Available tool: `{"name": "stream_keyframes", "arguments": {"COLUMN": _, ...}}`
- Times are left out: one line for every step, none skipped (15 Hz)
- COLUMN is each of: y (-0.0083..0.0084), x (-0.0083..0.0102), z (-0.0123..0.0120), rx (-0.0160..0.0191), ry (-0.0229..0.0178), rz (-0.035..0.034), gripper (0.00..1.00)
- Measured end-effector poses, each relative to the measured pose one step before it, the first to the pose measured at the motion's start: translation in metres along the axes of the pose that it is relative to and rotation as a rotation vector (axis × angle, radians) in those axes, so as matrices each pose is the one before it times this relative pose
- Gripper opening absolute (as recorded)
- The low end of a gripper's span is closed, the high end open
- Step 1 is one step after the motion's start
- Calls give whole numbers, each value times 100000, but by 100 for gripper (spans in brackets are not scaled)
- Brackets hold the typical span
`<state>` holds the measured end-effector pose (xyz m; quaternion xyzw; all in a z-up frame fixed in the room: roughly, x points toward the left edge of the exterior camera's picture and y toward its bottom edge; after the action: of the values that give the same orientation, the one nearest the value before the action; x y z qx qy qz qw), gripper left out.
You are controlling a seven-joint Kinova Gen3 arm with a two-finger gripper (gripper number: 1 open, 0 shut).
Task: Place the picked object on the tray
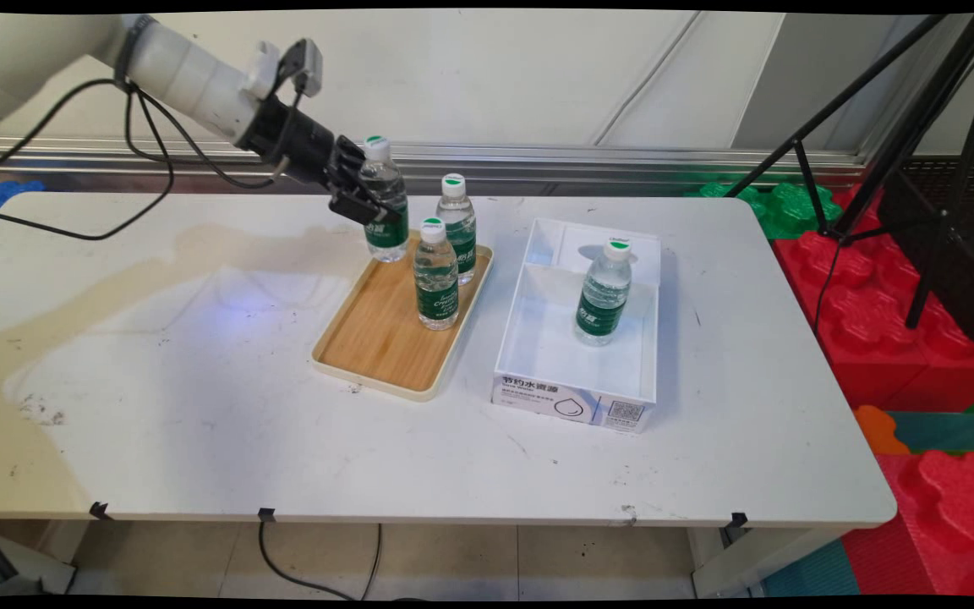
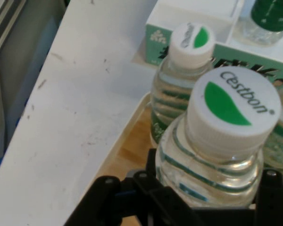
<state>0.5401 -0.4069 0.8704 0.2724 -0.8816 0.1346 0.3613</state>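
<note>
End effector (image 1: 366, 201) clamped on far-left bottle (image 1: 385, 203) at tray's (image 1: 377, 338) far corner, in the air. Two bottles (image 1: 446, 254) just right; possible knock-over if swung right. Fourth bottle (image 1: 603, 292) inside box (image 1: 576, 397).

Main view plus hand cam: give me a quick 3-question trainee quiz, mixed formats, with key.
1. How many bottles stand on the wooden tray?
2. True or false: the white box is empty.
3. The gripper is closed around: A) the far-left bottle B) the tray's rim C) the box wall.

Key: 1. Two, not counting the gripped one. 2. False, one bottle stands in it. 3. A; the hand view shows its cap just above the fingers.
</note>
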Motion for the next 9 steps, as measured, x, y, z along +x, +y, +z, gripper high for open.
{"name": "stream_keyframes", "arguments": {"y": -282, "x": -296, "z": 681, "rx": -15, "ry": -362, "rz": -610, "gripper": 0}}
{"name": "stream_keyframes", "arguments": {"y": -275, "x": -341, "z": 745, "rx": -152, "ry": -373, "rz": -743, "gripper": 0}}
{"name": "stream_keyframes", "arguments": {"y": -270, "x": -322, "z": 714, "rx": -36, "ry": -351, "rz": -714, "gripper": 0}}
{"name": "stream_keyframes", "arguments": {"y": -195, "x": -210, "z": 487, "rx": -1, "ry": -236, "rz": -458, "gripper": 0}}
{"name": "stream_keyframes", "arguments": {"y": -291, "x": -319, "z": 727, "rx": 287, "ry": -348, "rz": -694, "gripper": 0}}
{"name": "stream_keyframes", "arguments": {"y": -192, "x": -234, "z": 507, "rx": 132, "ry": -219, "rz": -535, "gripper": 0}}
{"name": "stream_keyframes", "arguments": {"y": -107, "x": -157, "z": 312, "rx": 32, "ry": -122, "rz": -356, "gripper": 0}}
{"name": "stream_keyframes", "arguments": {"y": -176, "x": -212, "z": 527, "rx": 51, "ry": -126, "rz": -483, "gripper": 0}}
{"name": "stream_keyframes", "arguments": {"y": -133, "x": -168, "z": 407, "rx": -20, "ry": -43, "rz": -356, "gripper": 0}}
